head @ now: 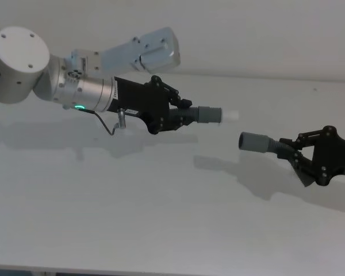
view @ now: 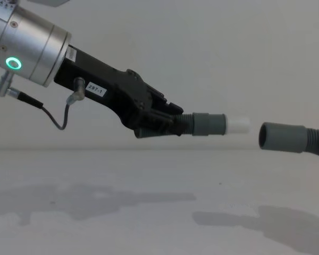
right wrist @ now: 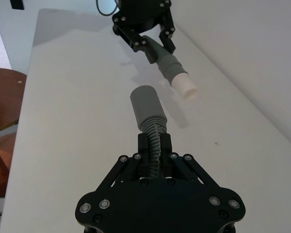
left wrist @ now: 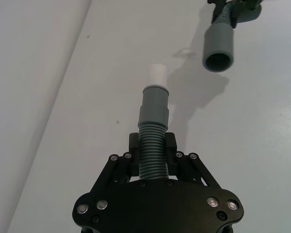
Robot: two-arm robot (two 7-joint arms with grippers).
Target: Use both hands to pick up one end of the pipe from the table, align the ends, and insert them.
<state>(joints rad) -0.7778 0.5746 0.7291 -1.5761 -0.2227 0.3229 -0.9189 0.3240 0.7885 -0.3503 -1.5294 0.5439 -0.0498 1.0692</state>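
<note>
Head view: left claw [head: 183, 115] clamps tipped pipe [head: 210, 115]; right claw [head: 288, 150] clamps socket pipe [head: 253, 141], apart.

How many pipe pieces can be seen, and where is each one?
2. The white-tipped piece is in the left gripper, the socket piece in the right gripper, both above the table.

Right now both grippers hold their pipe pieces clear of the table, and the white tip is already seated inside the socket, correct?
Not quite. The white tip is not seated: the chest view shows a gap between it and the socket. The rest stands: the left gripper and the right gripper each hold a pipe piece clear of the table.
</note>
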